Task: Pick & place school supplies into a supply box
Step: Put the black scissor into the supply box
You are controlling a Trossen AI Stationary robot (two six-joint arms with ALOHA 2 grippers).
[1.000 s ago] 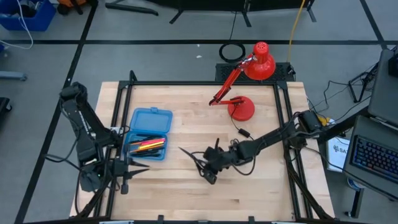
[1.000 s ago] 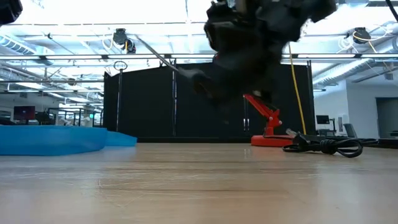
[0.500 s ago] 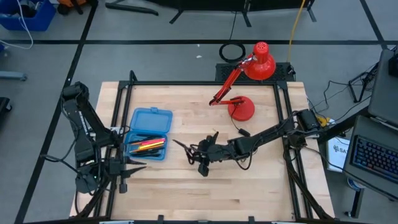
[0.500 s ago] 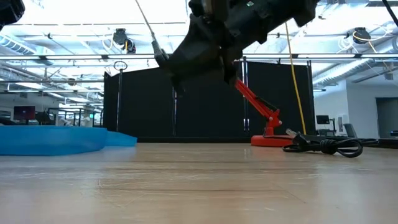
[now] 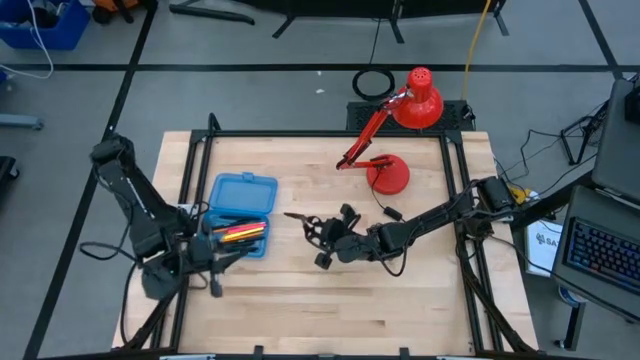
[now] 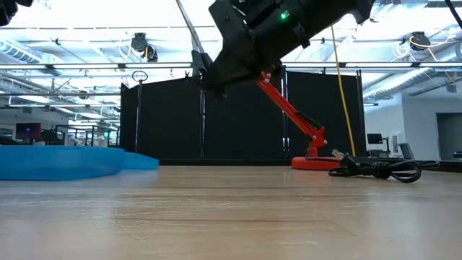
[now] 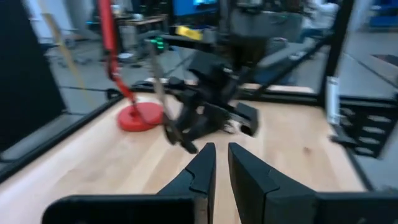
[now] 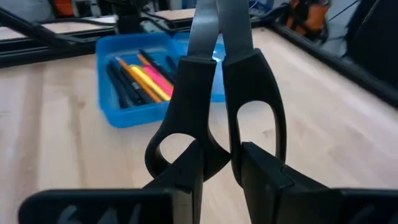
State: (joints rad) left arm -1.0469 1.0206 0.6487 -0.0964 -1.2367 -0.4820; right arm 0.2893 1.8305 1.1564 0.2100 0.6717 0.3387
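Near the middle of the table (image 5: 300,300), slightly toward its front edge, the right gripper (image 8: 217,158) hangs in the air with its fingers (image 8: 264,171) clenched on the dark handles of a pair of scissors (image 8: 217,81). The two fingers sit side by side at the base of the handle loops, pinching them from outside. The metal blades stand away from the fingers, pointing toward the left side of the table. In the low view the scissors are well above the wood, touching nothing else.

The step in hand looks like the carry: the scissors are lifted and not yet placed. Farther off, near the table's left edge, lies the supply box (image 5: 241,214), a blue case with its lid swung open toward the back edge. Black, orange, pink and yellow pens (image 5: 238,233) already lie in its tray. The next move would call for travelling left, bringing the scissors in line with the long tray, lowering them, then letting go.

At the front left corner, just beside the box, the left gripper (image 7: 220,163) moves with its fingers nearly together, grasping nothing.

At the back right of the table stands a red desk lamp (image 5: 398,130).
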